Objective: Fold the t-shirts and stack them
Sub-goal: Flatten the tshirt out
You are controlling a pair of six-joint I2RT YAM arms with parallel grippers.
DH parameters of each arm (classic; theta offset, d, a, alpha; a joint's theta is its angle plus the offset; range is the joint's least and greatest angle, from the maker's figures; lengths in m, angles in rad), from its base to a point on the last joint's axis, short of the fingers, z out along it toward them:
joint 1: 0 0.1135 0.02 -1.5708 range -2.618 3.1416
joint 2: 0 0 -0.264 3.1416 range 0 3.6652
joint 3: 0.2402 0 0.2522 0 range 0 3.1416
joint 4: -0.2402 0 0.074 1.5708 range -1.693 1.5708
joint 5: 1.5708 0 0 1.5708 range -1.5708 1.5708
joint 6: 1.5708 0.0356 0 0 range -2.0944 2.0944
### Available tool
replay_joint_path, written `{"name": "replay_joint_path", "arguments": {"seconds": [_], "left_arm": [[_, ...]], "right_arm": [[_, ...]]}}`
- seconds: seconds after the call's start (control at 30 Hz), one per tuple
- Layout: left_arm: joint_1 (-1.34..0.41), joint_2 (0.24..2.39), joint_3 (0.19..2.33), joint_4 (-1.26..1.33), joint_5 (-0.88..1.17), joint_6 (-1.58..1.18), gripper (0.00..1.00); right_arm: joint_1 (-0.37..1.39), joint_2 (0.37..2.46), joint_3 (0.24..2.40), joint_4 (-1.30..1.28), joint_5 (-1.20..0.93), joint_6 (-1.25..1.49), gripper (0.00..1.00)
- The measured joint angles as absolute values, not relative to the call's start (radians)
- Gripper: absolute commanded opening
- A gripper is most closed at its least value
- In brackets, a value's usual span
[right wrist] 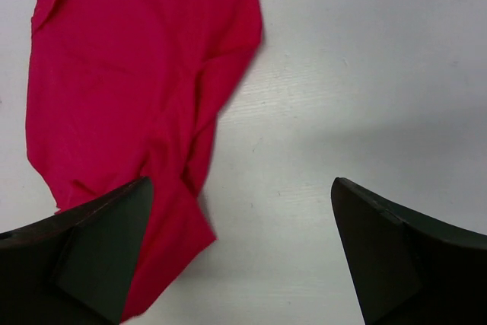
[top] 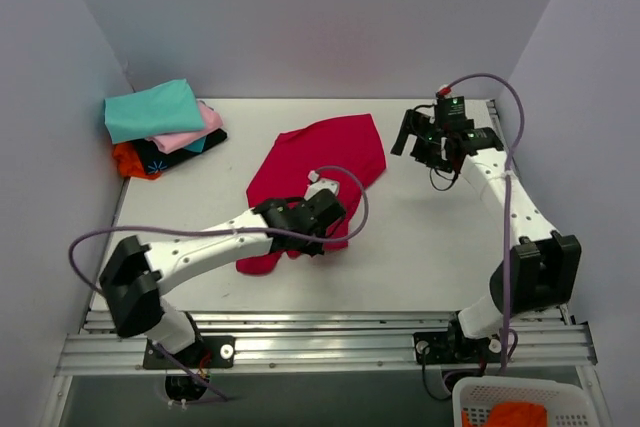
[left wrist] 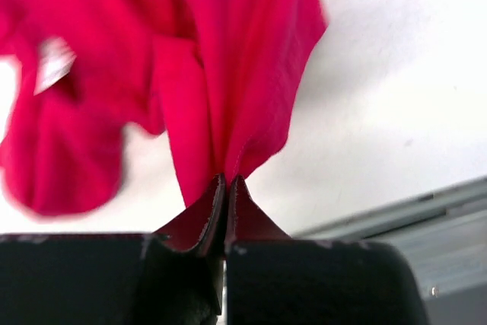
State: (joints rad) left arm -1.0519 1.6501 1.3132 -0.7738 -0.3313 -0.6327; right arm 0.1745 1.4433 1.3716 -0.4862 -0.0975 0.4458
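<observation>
A crumpled crimson-red t-shirt (top: 325, 157) lies in the middle of the white table. My left gripper (top: 322, 232) is shut on a pinch of its near edge; in the left wrist view the red cloth (left wrist: 228, 74) fans out from between the closed fingertips (left wrist: 227, 182). Over the table to the shirt's right hangs my right gripper (top: 410, 142), open, and its wrist view shows the red t-shirt (right wrist: 129, 97) reaching just in front of the left finger, nothing between the fingers. A stack of folded t-shirts (top: 160, 127), teal on top of pink, black and orange, sits at the back left.
Grey walls enclose the table on three sides. A metal rail (top: 320, 332) runs along the near edge by the arm bases. A white basket (top: 520, 409) holding something orange stands below the table at the bottom right.
</observation>
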Motion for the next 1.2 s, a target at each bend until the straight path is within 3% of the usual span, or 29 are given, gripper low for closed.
{"name": "replay_joint_path", "arguments": {"seconds": [0.33, 0.57, 0.8, 1.2], "left_arm": [[-1.1, 1.134, 1.088, -1.135, -0.398, -0.897, 0.02], [-1.119, 0.847, 1.064, -1.3, -0.428, -1.101, 0.02], [-1.119, 0.833, 1.076, -1.337, -0.449, -1.135, 0.02], [-1.124, 0.913, 1.076, -1.336, -0.446, -1.133, 0.02]], "right_arm": [[0.194, 1.758, 1.499, -0.354, -0.181, 0.474, 1.0], [0.245, 1.911, 1.571, -0.297, -0.188, 0.495, 1.0], [0.317, 2.028, 1.638, -0.292, -0.19, 0.521, 1.0], [0.371, 2.238, 1.936, -0.336, -0.134, 0.496, 1.0]]}}
